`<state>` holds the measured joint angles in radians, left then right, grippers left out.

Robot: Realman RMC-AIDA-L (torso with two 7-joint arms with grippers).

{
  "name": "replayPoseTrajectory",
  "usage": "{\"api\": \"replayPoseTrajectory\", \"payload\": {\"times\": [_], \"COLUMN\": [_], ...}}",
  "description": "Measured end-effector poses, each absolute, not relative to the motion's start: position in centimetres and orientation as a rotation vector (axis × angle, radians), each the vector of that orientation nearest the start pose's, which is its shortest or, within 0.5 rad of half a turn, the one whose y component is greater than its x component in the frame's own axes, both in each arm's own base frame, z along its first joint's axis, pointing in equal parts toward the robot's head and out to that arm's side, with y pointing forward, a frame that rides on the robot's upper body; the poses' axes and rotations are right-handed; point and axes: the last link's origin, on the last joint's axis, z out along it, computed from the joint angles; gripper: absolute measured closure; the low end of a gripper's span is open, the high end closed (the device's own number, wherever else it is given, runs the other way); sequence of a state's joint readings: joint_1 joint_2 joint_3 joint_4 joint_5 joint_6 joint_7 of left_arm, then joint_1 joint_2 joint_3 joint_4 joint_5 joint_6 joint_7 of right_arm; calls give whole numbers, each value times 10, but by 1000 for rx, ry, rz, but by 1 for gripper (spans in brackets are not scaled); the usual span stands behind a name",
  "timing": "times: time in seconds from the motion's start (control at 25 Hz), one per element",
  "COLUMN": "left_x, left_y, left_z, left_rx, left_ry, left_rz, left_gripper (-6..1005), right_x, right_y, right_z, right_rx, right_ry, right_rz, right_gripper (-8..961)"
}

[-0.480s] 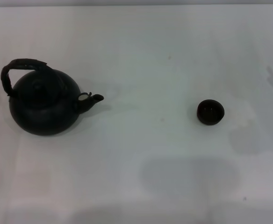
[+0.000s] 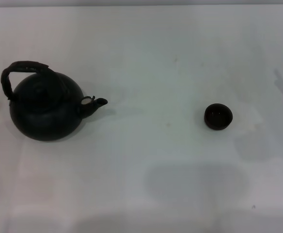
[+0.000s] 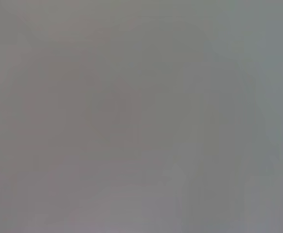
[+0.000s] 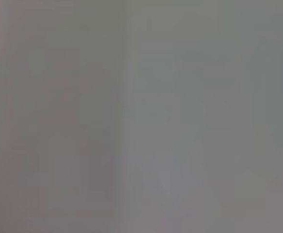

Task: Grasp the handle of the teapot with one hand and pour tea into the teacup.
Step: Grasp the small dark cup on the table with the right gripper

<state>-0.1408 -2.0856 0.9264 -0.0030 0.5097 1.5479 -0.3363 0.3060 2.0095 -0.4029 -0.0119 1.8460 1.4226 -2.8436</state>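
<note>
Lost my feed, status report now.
Neither gripper clearly in view. Teapot upright on the left, handle free. Teacup apart on the right. Nothing between them.

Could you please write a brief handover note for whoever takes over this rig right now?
Left hand: not in view. Right hand: only a dark sliver at the head view's right edge, likely it; state unreadable.
Teapot stands upright on the table's left side, spout toward the teacup, which sits well apart to the right. Handle is free.
Done: nothing.
Left: grasp handle, carry teapot over, pour.
</note>
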Motion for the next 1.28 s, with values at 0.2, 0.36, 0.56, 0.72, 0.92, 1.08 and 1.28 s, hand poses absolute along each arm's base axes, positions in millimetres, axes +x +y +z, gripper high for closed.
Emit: {"api": "replayPoseTrajectory", "payload": {"times": [0.2,0.36,0.56,0.72,0.92,1.08,1.28], "left_x": [-394,-394,-395,-396,-396,-396,-395], "left_y": [200,200,198,196,197,198,199], "left_z": [25,25,24,24,24,24,24], "left_rx": [-1391,-1398,-1397,-1398,-1402,-1403,-1406], "left_ry": [-595,-596,-600,-607,-607,-603,-600], "left_rz": [-735,-734,-731,-727,-727,-729,-731], "left_gripper": [202,202,206,209,209,209,209], "right_x": [372,372,369,362,344,322,301], "right_y": [267,265,268,275,287,296,306], "right_z": [20,19,28,44,58,62,53], "right_rx": [-1739,-1749,-1850,-2042,-2290,-2474,-2660], "right_ry": [441,443,446,454,451,419,387], "right_rz": [682,685,742,754,695,661,524], "right_gripper": [107,107,106,105,105,104,103]}}
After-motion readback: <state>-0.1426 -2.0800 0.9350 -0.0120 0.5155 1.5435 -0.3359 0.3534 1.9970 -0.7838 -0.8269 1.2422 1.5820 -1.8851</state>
